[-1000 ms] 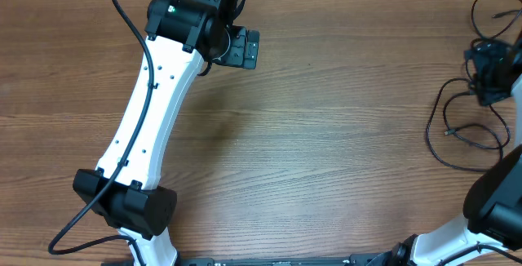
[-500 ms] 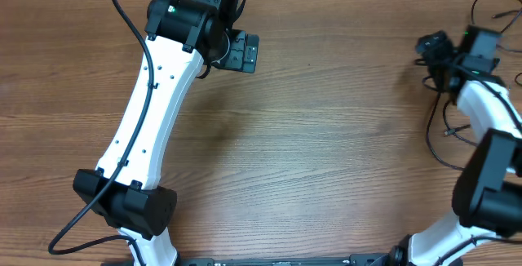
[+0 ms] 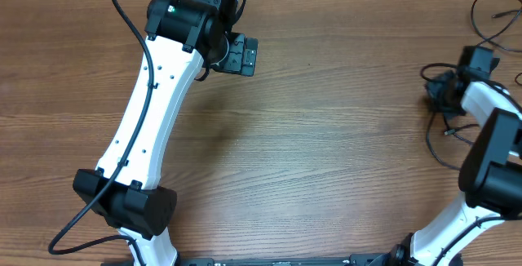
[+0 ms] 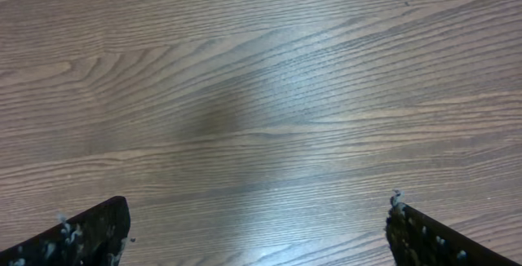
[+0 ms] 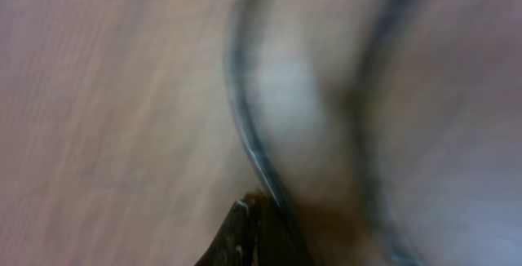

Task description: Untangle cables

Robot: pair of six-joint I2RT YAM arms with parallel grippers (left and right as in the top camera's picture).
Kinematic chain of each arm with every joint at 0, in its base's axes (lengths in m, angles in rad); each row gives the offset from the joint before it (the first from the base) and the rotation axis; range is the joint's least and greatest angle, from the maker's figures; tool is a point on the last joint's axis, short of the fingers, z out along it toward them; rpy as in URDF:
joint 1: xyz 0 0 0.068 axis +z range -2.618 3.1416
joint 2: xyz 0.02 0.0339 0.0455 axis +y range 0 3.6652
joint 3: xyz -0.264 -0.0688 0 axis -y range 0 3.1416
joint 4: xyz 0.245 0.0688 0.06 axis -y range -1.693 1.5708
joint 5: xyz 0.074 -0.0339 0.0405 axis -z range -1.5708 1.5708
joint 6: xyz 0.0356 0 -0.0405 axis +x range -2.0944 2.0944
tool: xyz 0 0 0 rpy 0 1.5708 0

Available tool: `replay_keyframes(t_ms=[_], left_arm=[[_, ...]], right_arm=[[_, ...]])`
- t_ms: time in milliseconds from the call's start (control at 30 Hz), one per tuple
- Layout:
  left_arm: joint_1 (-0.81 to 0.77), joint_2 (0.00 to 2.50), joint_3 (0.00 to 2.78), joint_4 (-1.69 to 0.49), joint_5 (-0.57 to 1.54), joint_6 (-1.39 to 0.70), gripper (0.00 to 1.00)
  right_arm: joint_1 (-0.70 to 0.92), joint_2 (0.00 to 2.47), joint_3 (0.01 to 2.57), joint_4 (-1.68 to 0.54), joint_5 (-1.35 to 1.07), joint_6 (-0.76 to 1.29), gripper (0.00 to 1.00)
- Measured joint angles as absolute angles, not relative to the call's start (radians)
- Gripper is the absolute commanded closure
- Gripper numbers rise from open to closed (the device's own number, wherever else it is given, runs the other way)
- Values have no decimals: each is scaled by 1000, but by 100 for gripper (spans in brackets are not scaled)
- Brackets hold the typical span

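Looping along the table (image 3: 326, 135)'s right edge, the cables (image 3: 428, 137) lie directly beneath the right hand (image 3: 439, 96), pressed together and seemingly pinching one strand. The left hand (image 3: 242, 54), spread wide, hangs well apart.

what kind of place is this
Probably a robotics lab or test bench rather than a home: a left arm and a right arm stand at a wood-grain table, with thin black cables lying in loose loops.
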State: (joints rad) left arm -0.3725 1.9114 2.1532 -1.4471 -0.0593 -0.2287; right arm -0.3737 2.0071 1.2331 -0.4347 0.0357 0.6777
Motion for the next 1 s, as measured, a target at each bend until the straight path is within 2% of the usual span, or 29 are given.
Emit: replay_keyframes(t_ms=[133, 700, 1000], left_arm=[[-373, 1911, 2153, -1452, -59, -233, 0], [-373, 1911, 2153, -1460, -59, -233, 0], [-373, 1911, 2153, -1459, -59, -233, 0]], right_arm=[[-439, 1990, 1238, -531, 79, 728, 96], [-545, 1988, 1241, -568, 203, 756, 96], [-536, 1982, 1241, -547, 31, 756, 96]])
